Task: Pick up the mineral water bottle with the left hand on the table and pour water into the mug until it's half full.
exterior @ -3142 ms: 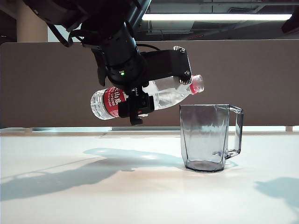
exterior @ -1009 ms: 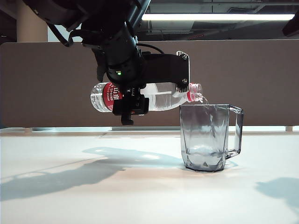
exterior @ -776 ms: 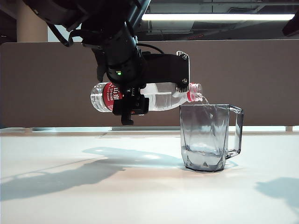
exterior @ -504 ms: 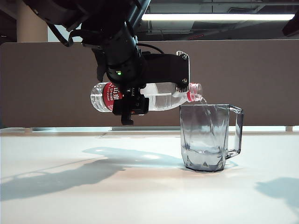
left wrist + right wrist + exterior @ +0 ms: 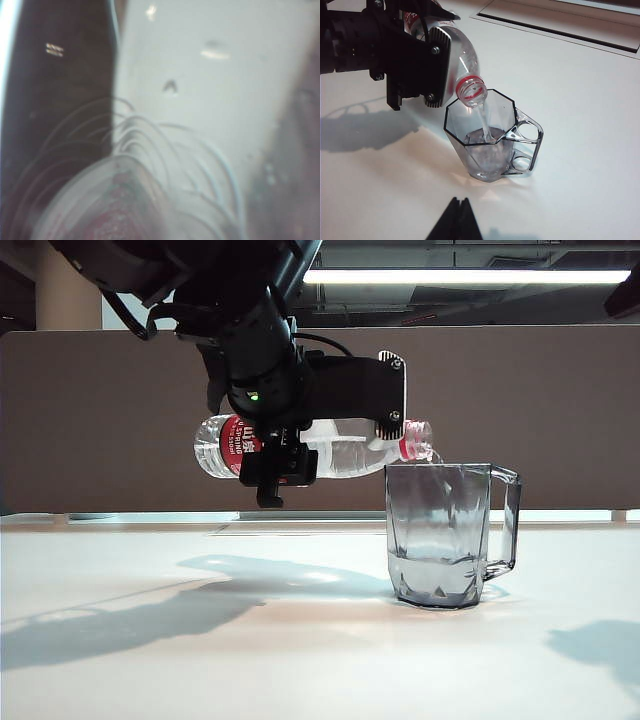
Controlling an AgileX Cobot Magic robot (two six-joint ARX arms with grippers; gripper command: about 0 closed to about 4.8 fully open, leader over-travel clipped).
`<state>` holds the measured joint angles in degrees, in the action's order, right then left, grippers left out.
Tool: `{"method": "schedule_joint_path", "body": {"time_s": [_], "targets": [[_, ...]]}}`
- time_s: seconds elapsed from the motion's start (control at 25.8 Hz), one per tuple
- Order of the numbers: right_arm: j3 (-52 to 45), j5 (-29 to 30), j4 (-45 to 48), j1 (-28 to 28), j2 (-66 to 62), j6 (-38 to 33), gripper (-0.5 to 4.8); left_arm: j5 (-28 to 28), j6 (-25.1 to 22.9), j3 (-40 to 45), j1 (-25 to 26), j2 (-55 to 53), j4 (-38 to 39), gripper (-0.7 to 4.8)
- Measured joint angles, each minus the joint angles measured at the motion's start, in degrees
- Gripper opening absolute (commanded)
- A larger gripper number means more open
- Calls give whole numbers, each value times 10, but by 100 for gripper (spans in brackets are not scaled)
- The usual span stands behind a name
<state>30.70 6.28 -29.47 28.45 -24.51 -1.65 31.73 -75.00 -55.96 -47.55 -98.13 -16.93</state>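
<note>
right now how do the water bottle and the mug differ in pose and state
The mineral water bottle lies nearly level in the air, clamped by the left gripper; the mug stands upright on the table. The bottle is emptying through its mouth; the mug is filling, roughly a quarter full. Both are clear.

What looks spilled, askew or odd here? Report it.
Nothing stands out. The left gripper holds the bottle tipped on its side on purpose, its mouth over the mug, and the stream lands inside. The mug stands upright, and no puddle shows on the table. The right gripper waits shut, near the mug.
</note>
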Motion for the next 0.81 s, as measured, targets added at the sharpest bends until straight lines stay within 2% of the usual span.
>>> {"method": "schedule_joint_path", "body": {"time_s": [0.81], "targets": [[0,0,0,0,0,0,-5,13,3,-3,0,0,-9,295]]}}
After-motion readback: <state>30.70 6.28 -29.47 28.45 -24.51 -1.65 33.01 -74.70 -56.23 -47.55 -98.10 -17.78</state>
